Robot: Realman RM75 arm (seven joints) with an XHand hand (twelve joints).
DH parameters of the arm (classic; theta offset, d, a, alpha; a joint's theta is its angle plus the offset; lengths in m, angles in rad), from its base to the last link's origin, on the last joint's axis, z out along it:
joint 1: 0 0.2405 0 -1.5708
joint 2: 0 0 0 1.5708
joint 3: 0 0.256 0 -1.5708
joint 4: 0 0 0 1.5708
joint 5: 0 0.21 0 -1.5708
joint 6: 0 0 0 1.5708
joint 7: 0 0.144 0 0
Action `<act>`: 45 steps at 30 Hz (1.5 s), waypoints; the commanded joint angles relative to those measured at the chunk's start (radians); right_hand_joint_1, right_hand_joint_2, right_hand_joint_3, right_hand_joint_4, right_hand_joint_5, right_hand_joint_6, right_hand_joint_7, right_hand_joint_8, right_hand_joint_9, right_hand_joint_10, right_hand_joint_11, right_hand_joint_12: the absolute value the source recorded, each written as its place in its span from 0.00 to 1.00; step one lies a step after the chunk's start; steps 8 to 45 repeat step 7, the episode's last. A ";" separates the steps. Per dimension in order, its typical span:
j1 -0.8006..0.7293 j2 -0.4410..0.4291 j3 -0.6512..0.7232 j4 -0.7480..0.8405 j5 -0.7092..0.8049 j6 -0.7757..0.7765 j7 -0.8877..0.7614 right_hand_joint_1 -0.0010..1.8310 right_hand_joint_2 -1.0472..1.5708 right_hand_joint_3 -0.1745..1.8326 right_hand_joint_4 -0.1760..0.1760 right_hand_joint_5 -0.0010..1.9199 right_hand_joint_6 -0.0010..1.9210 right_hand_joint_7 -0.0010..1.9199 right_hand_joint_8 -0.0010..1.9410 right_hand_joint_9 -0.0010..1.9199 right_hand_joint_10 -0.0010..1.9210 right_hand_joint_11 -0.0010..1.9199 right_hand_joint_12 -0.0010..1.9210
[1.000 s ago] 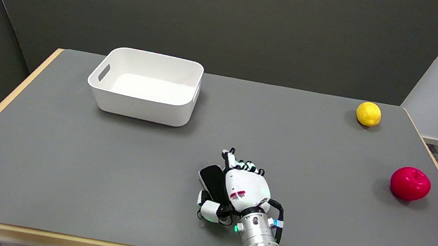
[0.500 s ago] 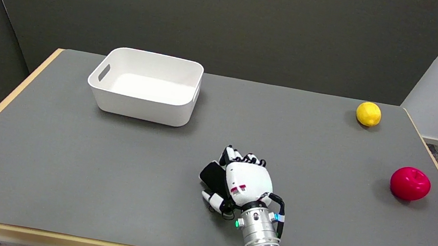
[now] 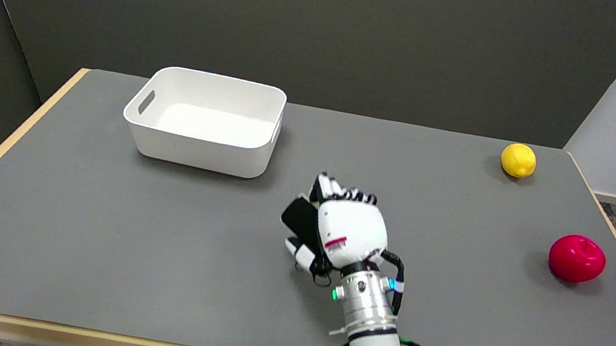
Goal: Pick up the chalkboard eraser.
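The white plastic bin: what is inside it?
The white plastic bin shows only its bare white floor and far walls. The strip of floor behind its near wall is hidden.

Chalkboard eraser [image 3: 300, 222]: one item, black, slab-shaped with rounded corners; only its left portion shows, the rest hidden behind the white right hand [image 3: 343, 230]. Pose: tilted, long side running roughly from 11 o'clock to 5 o'clock. State: gripped in the hand, curled fingers [image 3: 336, 190] over its far end, thumb at its near end. Location: over the grey bench [image 3: 92, 226] near the middle, toward the near side; it is lifted clear of the surface.
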 commanded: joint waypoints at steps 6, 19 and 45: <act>0.565 0.022 0.028 -0.236 -0.129 -0.141 0.268 0.62 0.86 0.24 0.00 0.28 0.84 0.32 0.86 0.41 0.92 0.35 1.00; 0.606 -0.052 -0.106 -0.106 0.072 -0.058 0.289 0.62 0.86 0.24 0.00 0.28 0.84 0.32 0.86 0.41 0.92 0.35 1.00; 0.606 -0.052 -0.106 -0.106 0.072 -0.058 0.289 0.62 0.86 0.24 0.00 0.28 0.84 0.32 0.86 0.41 0.92 0.35 1.00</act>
